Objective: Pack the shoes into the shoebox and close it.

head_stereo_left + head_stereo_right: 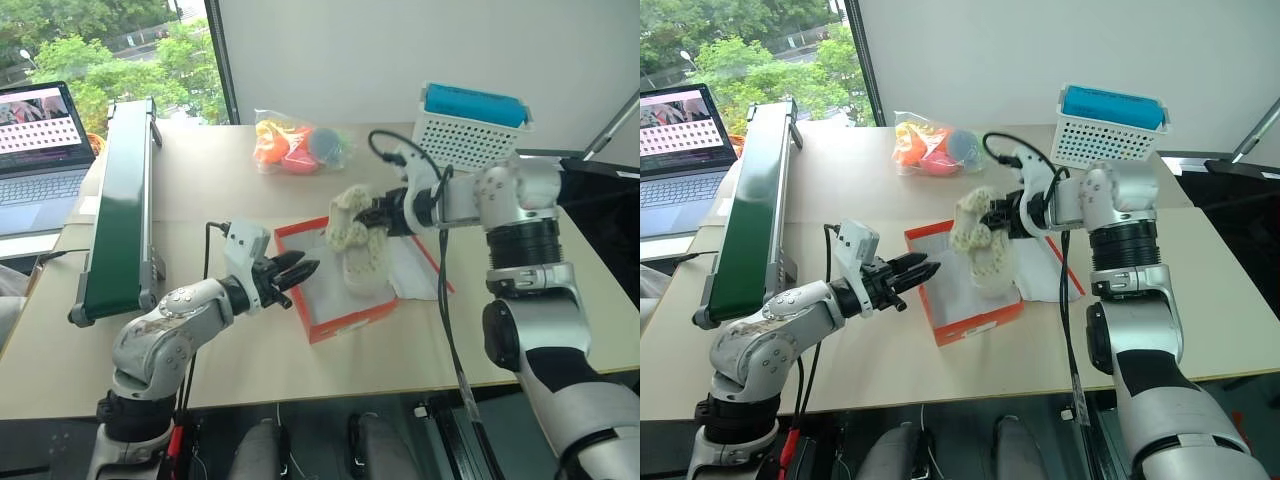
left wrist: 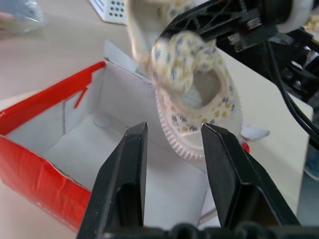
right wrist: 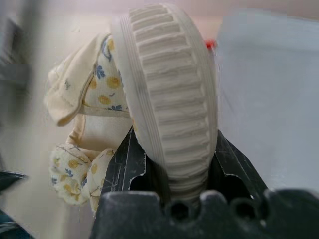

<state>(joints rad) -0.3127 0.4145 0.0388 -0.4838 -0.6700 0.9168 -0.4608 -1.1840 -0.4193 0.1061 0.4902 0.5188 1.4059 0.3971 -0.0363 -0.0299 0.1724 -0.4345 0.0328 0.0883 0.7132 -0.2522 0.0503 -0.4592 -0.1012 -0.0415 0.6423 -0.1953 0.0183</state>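
Right gripper clamped on both shoes above the open shoebox; left gripper empty, jaws parted.

My right gripper (image 3: 172,164) grips a cream shoe (image 3: 164,94) by its ribbed sole, holding it over the shoebox (image 1: 345,322). The second shoe (image 1: 365,270) is held up over the box along with it, and no shoe lies on the white lining yet. My left gripper (image 1: 297,273) hovers at the box's near-left corner with its fingers apart and holds nothing. The right wrist view shows the sole seated between my fingers and a small floral print on the upper; the left wrist view shows the box's white interior and red wall. The lining is still free. A toy bag (image 1: 298,146) and a white basket (image 1: 468,125) stand well behind the box, and a green conveyor (image 1: 120,200) lies to the left.
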